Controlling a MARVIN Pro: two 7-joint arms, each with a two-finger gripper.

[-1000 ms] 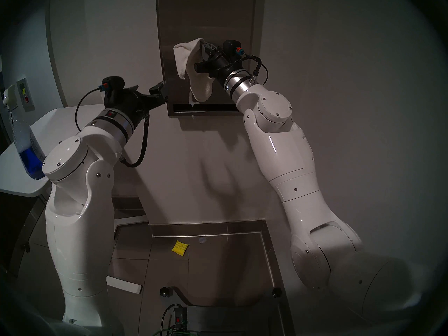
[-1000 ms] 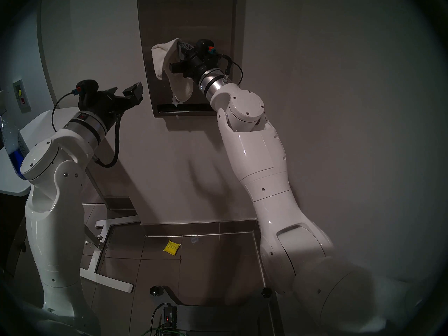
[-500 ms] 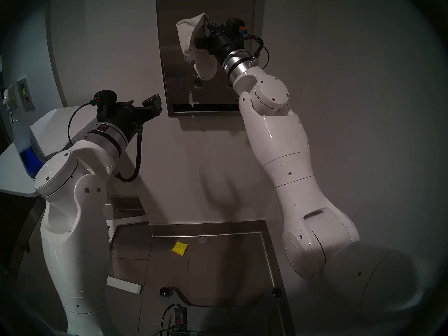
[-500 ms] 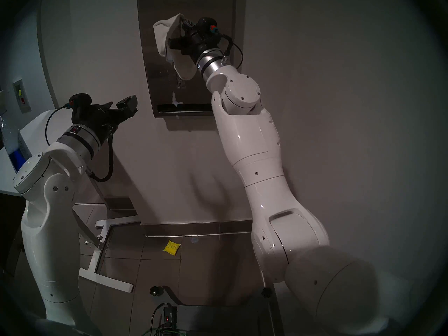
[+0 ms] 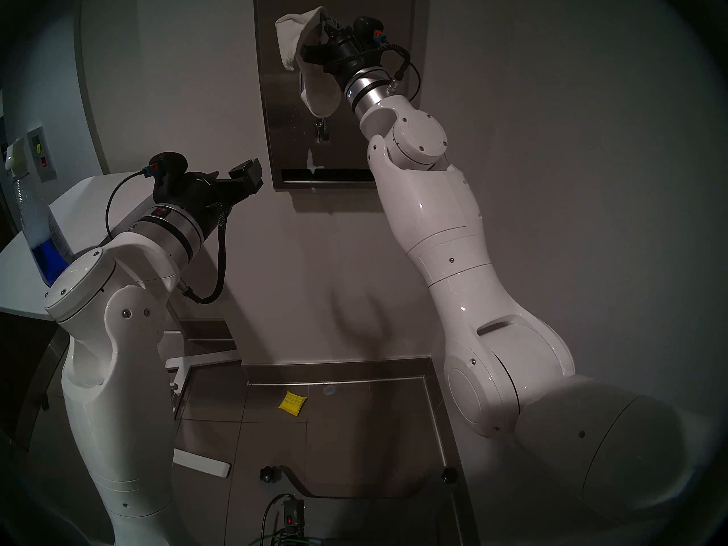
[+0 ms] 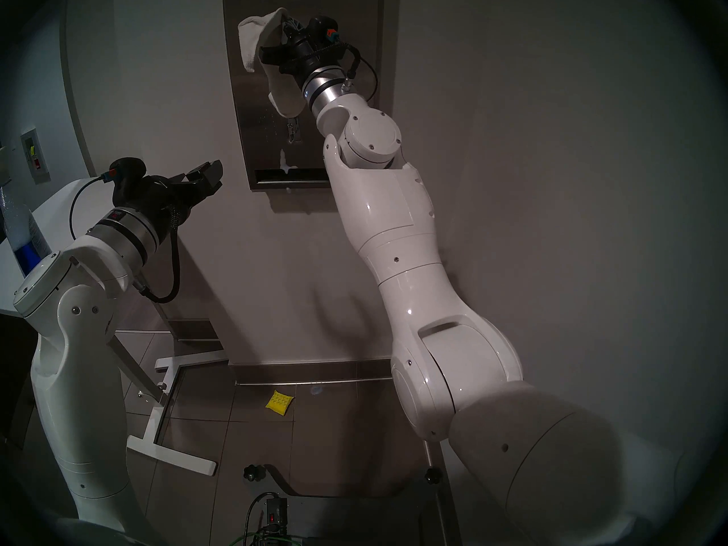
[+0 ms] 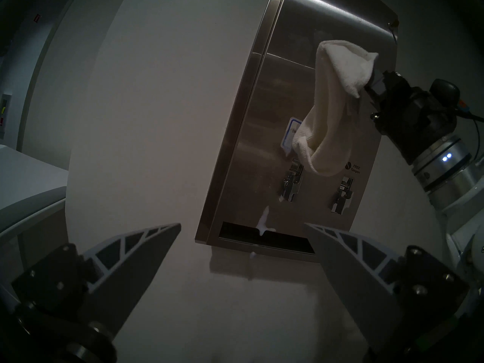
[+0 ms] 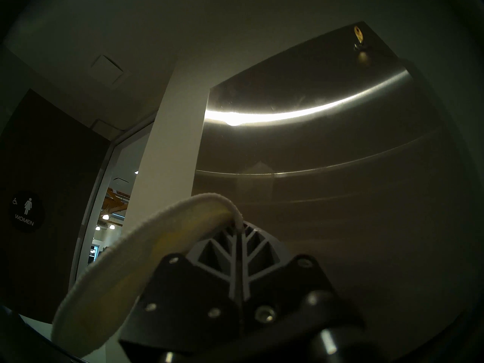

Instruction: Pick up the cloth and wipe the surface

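The cloth [image 5: 321, 94], a cream-white terry rag, hangs folded against the upper half of the brushed-steel dispenser front [image 5: 283, 112]. My right gripper [image 5: 329, 21] is shut on the cloth's top edge. In the right wrist view the jaws of the right gripper [image 8: 238, 223] meet on the cloth [image 8: 125, 252]. In the left wrist view the cloth [image 7: 330, 98] covers part of the blue-bordered label [image 7: 289, 132], above two levers [image 7: 290, 184]. A white foam drip [image 7: 264, 221] sits over the dark slot [image 7: 235, 231]. My left gripper [image 5: 252, 175] is open and empty, left of the dispenser and below it.
A spray bottle [image 5: 39, 234] with blue liquid stands on the white table [image 5: 23, 293] at the left, behind my left elbow. A yellow pad [image 5: 292, 402] lies on the tiled floor below. A dark door with a WOMEN sign [image 8: 25, 213] is left of the dispenser.
My right arm has carried the cloth up the dispenser front and then a little to the left, uncovering one lever. My left arm has drawn back and down from the dispenser's edge, still open.
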